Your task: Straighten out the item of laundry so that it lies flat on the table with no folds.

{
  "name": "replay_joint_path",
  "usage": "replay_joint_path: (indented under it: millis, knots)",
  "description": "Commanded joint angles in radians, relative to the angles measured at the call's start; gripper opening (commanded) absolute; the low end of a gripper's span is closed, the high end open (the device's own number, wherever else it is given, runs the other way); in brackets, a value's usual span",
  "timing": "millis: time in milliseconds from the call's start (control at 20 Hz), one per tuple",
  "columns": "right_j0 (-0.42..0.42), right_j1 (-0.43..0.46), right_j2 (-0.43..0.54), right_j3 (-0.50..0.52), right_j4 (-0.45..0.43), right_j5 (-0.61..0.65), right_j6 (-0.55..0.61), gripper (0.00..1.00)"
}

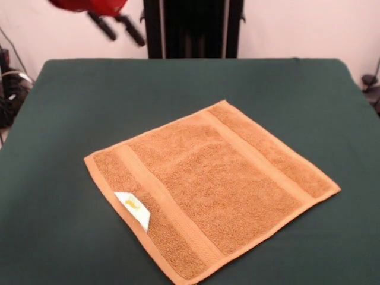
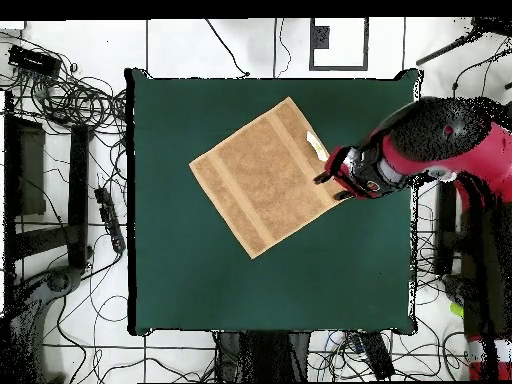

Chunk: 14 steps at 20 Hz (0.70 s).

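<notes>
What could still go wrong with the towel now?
Two small risks. The towel looks flat, but its white tag lies flipped onto the cloth, so another touch there could ruffle that edge. In the overhead view the end effector hangs right over the towel's corner; if it dips while moving off, it might catch the cloth and drag a new fold across the green table.

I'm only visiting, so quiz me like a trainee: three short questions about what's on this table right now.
1. True or false: the orange-tan terry towel lies flat on the dark green felt table.
2. What small white thing shows on the towel's edge?
3. Is the robot's gripper (a) touching the towel, (b) raised clear of it, or (c) under the table?

Key: 1 true; 2 a tag; 3 (b).
</notes>
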Motion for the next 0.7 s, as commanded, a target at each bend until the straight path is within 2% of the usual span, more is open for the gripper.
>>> replay_joint_path:
  millis: [50,200,300,350,400,450,500,600,700]
  knots:
    - [0.030,-0.012,-0.059,0.086,-0.250,-0.408,-0.106,1.00]
    - [0.000,0.017,-0.019,0.135,-0.285,-0.594,-0.138,1.00]
    - [0.014,0.025,-0.052,0.150,-0.336,-0.757,-0.028,1.00]
    - [-0.001,0.047,-0.048,0.161,-0.325,-0.825,0.009,1.00]
    - [0.003,0.051,-0.057,0.163,-0.365,-0.900,0.007,1.00]
    - [-0.017,0.056,-0.040,0.175,-0.394,-0.942,-0.064,1.00]
    - [-0.006,0.059,-0.062,0.167,-0.408,-0.928,-0.065,1.00]
    - [-0.024,0.068,-0.049,0.174,-0.430,-0.988,-0.101,1.00]
    - [-0.017,0.080,-0.061,0.156,-0.427,-0.958,-0.104,1.00]
